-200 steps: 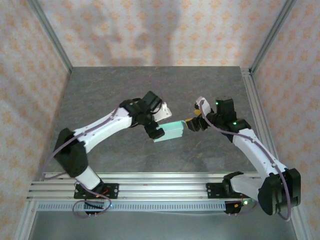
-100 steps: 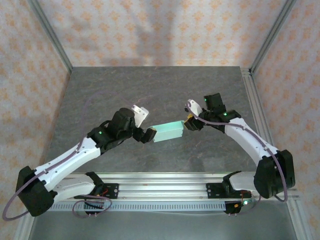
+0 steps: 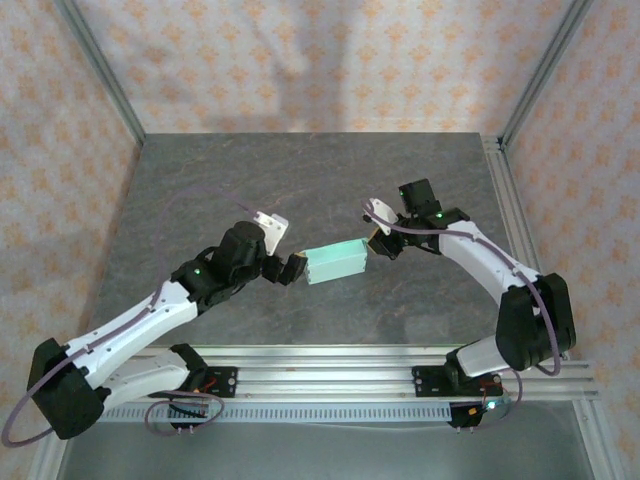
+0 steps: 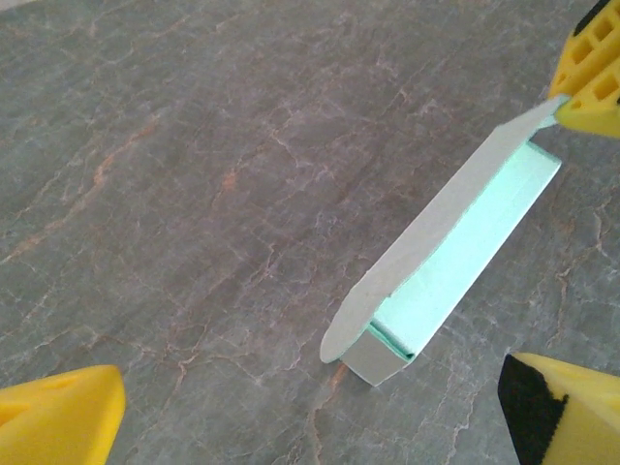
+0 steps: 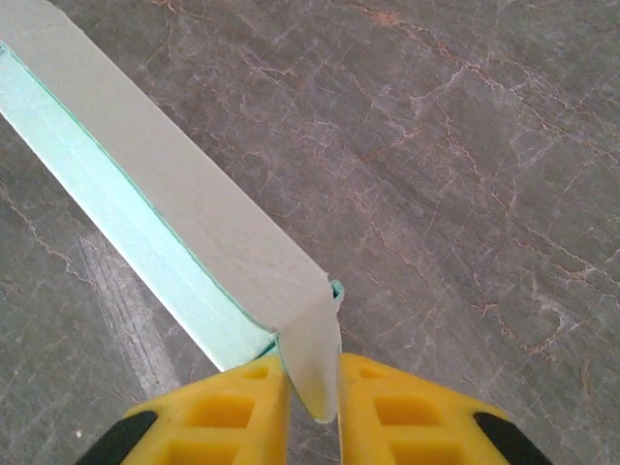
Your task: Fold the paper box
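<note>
The paper box is a small, long, mint-blue box in the middle of the grey table. In the right wrist view the paper box has a pale end flap at its right end. My right gripper is shut on that flap, its yellow fingers pressed to both sides. From above, the right gripper sits at the box's right end. My left gripper is wide open just off the left end. In the left wrist view the paper box lies ahead of the left gripper, untouched.
Aluminium frame posts and patterned walls close in the table on three sides. A metal rail with both arm bases runs along the near edge. Bare table lies behind and in front of the box.
The right gripper has closed onto the box's end flap. The left arm has drawn back from the box's left end and risen, its jaws staying wide.
</note>
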Motion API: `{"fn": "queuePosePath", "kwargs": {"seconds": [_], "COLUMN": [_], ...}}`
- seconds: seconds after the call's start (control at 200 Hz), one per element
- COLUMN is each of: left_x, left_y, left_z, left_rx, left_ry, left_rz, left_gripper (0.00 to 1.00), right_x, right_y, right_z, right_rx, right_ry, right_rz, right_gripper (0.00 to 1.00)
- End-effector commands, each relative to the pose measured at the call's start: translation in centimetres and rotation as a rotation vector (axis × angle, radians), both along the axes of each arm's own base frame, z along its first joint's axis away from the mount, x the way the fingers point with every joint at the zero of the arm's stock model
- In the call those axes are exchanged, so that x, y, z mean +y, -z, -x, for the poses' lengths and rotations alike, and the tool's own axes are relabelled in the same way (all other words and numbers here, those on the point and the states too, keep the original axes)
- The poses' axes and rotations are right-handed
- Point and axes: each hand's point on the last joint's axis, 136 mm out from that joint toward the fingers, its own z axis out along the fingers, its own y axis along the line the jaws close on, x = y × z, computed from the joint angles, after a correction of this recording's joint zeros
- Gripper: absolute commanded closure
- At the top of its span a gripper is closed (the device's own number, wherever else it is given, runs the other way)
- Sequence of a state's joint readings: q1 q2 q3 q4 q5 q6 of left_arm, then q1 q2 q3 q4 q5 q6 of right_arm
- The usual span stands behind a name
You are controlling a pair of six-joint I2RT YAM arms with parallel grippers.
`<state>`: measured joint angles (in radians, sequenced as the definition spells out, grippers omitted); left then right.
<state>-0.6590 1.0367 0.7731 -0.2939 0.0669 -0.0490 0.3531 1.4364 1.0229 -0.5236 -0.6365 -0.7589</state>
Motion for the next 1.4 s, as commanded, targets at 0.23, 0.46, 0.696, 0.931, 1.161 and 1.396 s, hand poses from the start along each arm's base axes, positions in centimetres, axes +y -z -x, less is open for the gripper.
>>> {"fn": "queuePosePath", "kwargs": {"seconds": [0.23,0.46,0.696,0.931,1.161,1.396], "left_x": [-0.6,-1.4,-1.6,-3.9,-4.5,-5.1], "left_y": [0.2,0.0,0.2,0.5,1.9,2.9], "left_z": [-1.0,-1.1,-1.3,1.1,1.8,2.0], "left_rx": [0.037,0.072,0.140,0.202,0.245,0.299], "left_ry": [-0.026,-0.021,-0.096,-0.004,0.020,0.022], "left_rz": [0.003,0.035,0.057,-0.057,-0.126,-0.120], "left_gripper": [0.00,0.00,0.03,0.21,0.42,0.59], "right_x": [0.4,0.4,-0.1,-0.4,-0.5,-0.6], "right_y": [-0.8,-0.8,-1.6,-1.9,-2.0,-2.2], "right_z": [0.6,0.5,-0.2,-0.5,-0.7,-0.7], "right_rx": [0.006,0.009,-0.007,0.005,0.000,0.011], "right_ry": [-0.041,-0.016,0.059,0.114,0.141,0.169], "right_rz": [0.014,0.023,0.018,0.024,0.035,0.033], "right_gripper": [1.00,1.00,1.00,1.00,1.00,1.00]}}
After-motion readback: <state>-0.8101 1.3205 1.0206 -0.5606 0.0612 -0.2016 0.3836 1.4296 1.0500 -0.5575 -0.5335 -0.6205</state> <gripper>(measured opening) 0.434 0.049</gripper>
